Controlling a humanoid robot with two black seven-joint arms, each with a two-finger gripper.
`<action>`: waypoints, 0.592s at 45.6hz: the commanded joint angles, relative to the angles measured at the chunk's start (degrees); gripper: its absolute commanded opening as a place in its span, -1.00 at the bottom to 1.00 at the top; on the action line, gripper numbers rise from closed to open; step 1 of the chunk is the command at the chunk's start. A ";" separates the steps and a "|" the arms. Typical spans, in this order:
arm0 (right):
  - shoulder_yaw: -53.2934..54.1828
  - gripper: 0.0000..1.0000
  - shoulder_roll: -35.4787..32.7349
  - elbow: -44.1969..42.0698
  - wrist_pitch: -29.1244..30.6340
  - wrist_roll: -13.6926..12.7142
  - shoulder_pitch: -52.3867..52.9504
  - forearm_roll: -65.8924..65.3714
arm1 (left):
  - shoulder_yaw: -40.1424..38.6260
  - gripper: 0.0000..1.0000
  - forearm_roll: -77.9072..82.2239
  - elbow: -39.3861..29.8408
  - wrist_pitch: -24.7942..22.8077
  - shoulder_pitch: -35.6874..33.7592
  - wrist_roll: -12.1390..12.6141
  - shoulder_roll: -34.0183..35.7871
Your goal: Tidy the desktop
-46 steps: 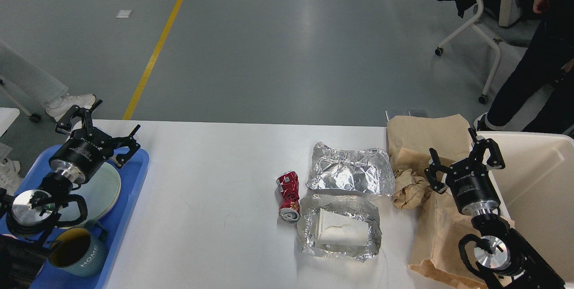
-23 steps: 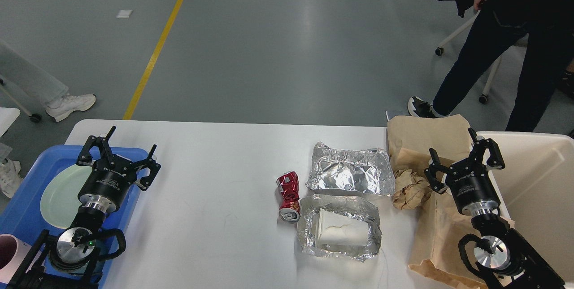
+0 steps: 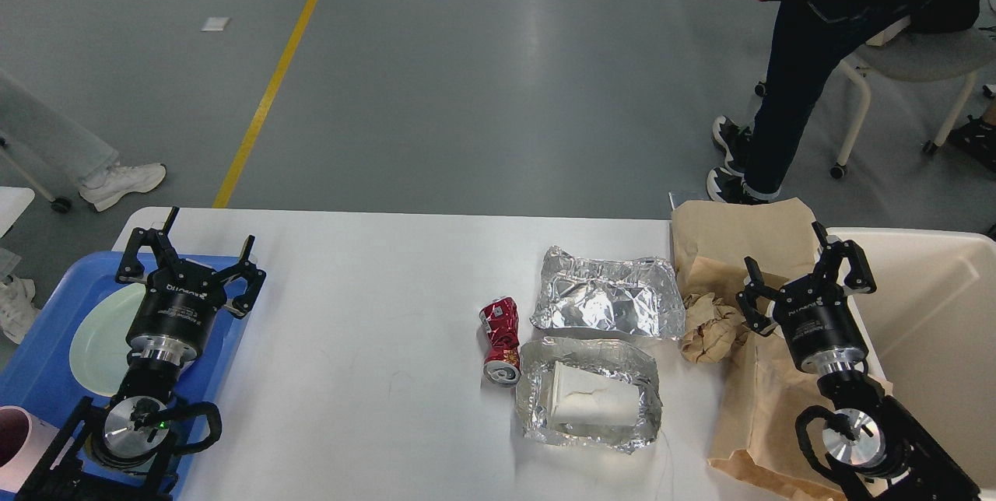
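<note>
- Here the desktop [image 3: 373, 306] spans the view, a crushed red can [image 3: 500, 330] and two foil trays [image 3: 603, 303] near its middle.
- Left gripper [image 3: 189, 252] hangs spread, empty, over the blue tray [image 3: 47, 361] at the desk's left edge.
- Right gripper [image 3: 805, 279] is spread, empty, above brown paper [image 3: 739, 236] at the right edge.

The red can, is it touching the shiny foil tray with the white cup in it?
Touching. In the head view, the crushed red can lies on the desktop with its lower end pressed against the foil tray's left edge, no gap showing.

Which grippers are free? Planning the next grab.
Left gripper: open, holding nothing.
Right gripper: open, holding nothing.
</note>
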 commanded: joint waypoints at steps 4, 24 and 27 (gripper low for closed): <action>0.00 1.00 0.00 -0.01 0.00 0.00 0.00 0.00 | 0.03 0.93 -3.57 0.01 -1.89 -1.37 -0.53 -0.33; 0.00 1.00 0.00 -0.01 0.00 0.00 0.00 0.00 | 3.11 0.93 -2.34 3.00 -3.91 -1.11 -2.02 0.20; 0.00 1.00 0.00 -0.01 0.00 0.00 0.00 0.00 | 3.11 0.93 -2.60 3.88 -5.40 -1.11 -3.61 0.29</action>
